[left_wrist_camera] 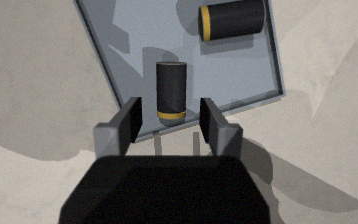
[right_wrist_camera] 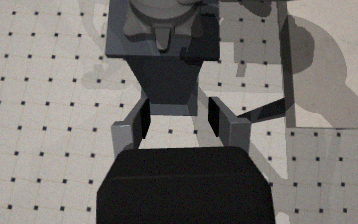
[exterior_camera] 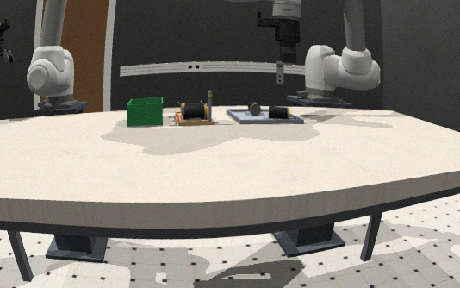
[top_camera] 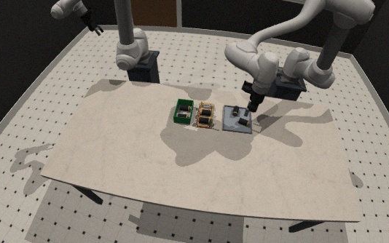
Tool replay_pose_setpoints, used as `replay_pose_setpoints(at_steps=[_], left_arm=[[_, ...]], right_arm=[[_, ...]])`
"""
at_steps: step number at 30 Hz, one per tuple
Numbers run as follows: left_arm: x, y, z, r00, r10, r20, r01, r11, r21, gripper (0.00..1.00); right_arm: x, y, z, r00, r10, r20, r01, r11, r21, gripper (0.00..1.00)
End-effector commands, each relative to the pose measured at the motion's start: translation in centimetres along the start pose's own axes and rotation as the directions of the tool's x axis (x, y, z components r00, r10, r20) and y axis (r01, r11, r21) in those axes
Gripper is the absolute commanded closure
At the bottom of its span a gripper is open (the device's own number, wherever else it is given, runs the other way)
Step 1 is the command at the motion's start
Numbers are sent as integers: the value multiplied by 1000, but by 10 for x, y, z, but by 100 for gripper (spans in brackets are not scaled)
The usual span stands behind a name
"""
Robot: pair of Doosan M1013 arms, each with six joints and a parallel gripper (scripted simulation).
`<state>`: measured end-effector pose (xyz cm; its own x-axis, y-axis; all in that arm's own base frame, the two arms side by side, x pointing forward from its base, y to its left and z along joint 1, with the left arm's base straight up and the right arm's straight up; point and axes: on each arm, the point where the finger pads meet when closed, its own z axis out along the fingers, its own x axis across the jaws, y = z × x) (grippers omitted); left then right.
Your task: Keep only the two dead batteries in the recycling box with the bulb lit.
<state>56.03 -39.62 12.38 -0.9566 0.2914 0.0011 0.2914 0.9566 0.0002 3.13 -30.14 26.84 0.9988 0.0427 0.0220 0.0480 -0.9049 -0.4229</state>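
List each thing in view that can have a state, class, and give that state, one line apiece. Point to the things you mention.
Green box (top_camera: 183, 122) (exterior_camera: 145, 114): upright, level, batteries inside.
Battery holder (top_camera: 205, 126) (exterior_camera: 195, 122): partly filled, two batteries in it.
Gray tray (top_camera: 229, 124) (exterior_camera: 259, 122) (left_wrist_camera: 225, 75): flat, bearing two batteries, both on their sides.
Left tool (top_camera: 249, 111) (exterior_camera: 279, 78) (left_wrist_camera: 171, 107): open, empty.
Right tool (top_camera: 99, 31) (exterior_camera: 8, 57) (right_wrist_camera: 179, 107): open, empty.
Bulb: cannot be made out.

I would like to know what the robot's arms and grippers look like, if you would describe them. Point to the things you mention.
Both arms are pale grey with rounded joints and smooth tubular links. The left gripper (top_camera: 253, 109) (exterior_camera: 280, 79) (left_wrist_camera: 171, 111) and right gripper (top_camera: 99, 32) (exterior_camera: 9, 56) (right_wrist_camera: 179, 109) have black bodies, grey fingers and dark inner pads.
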Motion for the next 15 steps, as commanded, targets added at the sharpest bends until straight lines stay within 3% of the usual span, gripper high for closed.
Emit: replay_pose_setpoints(at_steps=[1,15], left_arm=[[-1,-1,38,1000,0,2,0,1000,1,10],[-1,-1,42,1000,0,2,0,1000,1,10]], right_arm=[[0,0,-1,1000,0,-1,0,1000,-1,0],[0,0,-1,1000,0,-1,0,1000,-1,0]])
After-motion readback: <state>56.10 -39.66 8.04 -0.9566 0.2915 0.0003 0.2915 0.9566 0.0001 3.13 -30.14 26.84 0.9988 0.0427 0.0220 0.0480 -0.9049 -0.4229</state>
